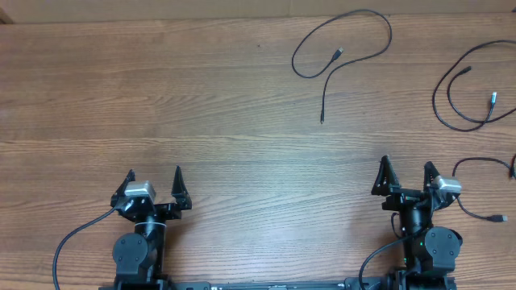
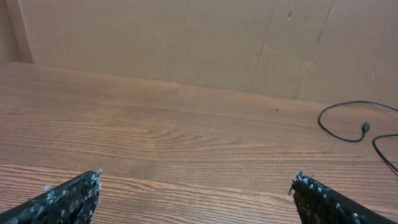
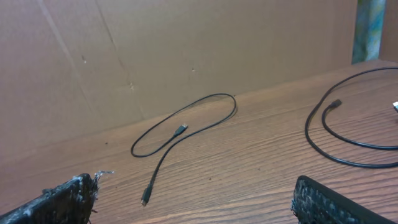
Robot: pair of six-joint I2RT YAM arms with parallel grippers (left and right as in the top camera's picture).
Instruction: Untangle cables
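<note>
Three thin cables (image 1: pixel 323 101) lie apart on the worktop (image 1: pixel 201 97); we judge them light, limp, best pinched mid-cord. Our left gripper (image 1: pixel 153 172) and right gripper (image 1: pixel 407 163) gape empty.

Three cables (image 1: pixel 336 54) lie apart on the right half of the table (image 1: pixel 161 97).

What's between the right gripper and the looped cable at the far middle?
Nothing: only bare wooden table lies between the right gripper and that looped cable, clearest in the overhead view.
</note>
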